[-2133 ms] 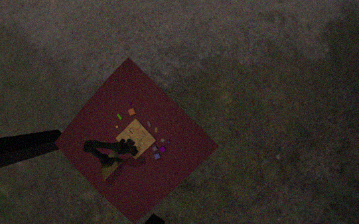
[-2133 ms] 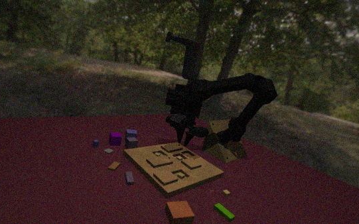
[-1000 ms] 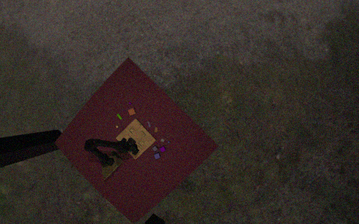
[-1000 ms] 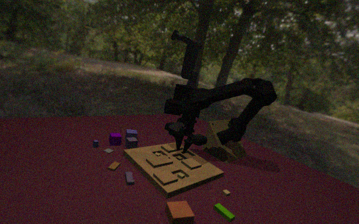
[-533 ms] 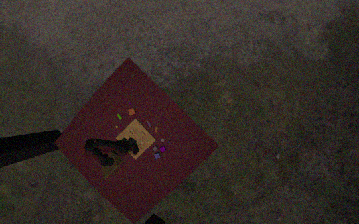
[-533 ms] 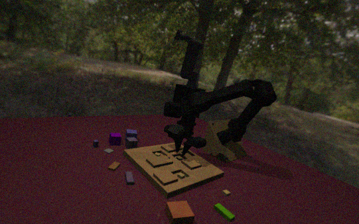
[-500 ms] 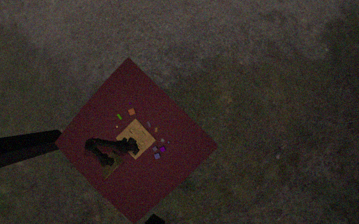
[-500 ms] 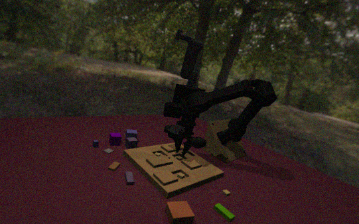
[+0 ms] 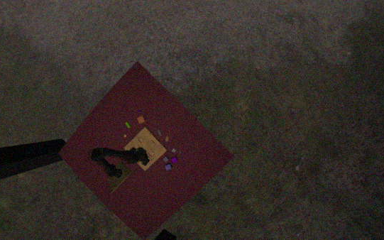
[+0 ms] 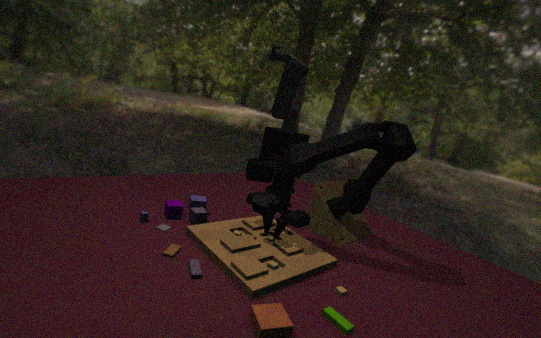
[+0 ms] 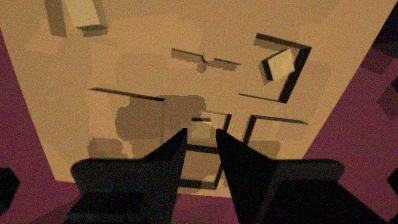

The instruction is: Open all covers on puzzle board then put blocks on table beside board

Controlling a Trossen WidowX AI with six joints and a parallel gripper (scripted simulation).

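The tan puzzle board [image 9: 160, 149] [image 10: 319, 258] [image 11: 332, 27] lies flat, with raised covers beside its wells, including one cover [image 10: 240, 244] near the middle and another [image 10: 250, 269] near the front. One pale block [image 11: 280, 65] [image 10: 239, 232] sits turned in its well. Another block [image 11: 84, 14] [image 10: 272, 263] shows in a well near the front. A third small block [image 11: 201, 131] is in the well below my fingertips. My gripper [image 11: 201, 132] [image 10: 271, 235] is partly open and empty, its tips low on either side of that block. A small tan block [image 10: 341, 290] [image 9: 125, 135] lies on the table.
An orange block [image 10: 272, 319] [image 9: 140, 119] and a green bar [image 10: 338, 320] [image 9: 128, 125] lie in front of the board. A purple cube [image 10: 173, 209] [image 9: 174, 160], grey-blue cubes and several flat pieces lie along its other side. The arm's base stands behind.
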